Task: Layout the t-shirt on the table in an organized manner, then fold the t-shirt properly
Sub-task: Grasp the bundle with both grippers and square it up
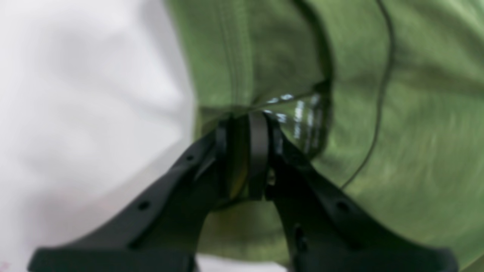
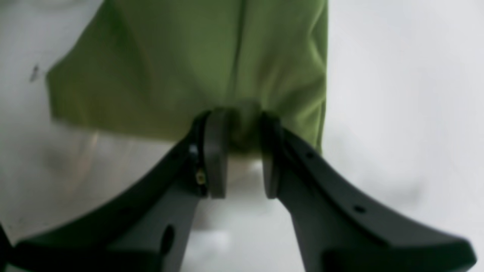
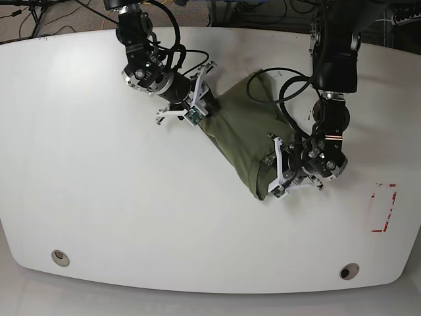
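**Shirt Bunched Between Two Claws, Not Yet Spread**

The t-shirt (image 3: 247, 131) lay as a narrow, crumpled band across the middle of the desk (image 3: 99, 197), well clear of the red-and-white tape rectangle (image 3: 383, 208) toward the desk's edge. Its long axis ran diagonally, from the far end by the right claw (image 3: 197, 105) down to the near end by the left claw (image 3: 275, 176). Each claw sat at one end of that band, so neither was nearer; the cloth stretched from one to the other.

The left wrist view showed the left claw (image 1: 247, 128) nipped almost together on a thin seam or hem of fabric, though blur made it hard to say which edge that was. The right wrist view showed the right claw (image 2: 240, 132) held narrowly apart with a thicker wad of green cloth pinched between its pads.

Only the base view revealed the whole garment's shape and both arms at once. The wrist views alone confirmed cloth actually sat inside each grip. Judging by this, spreading called for drawing the ends apart along that diagonal.
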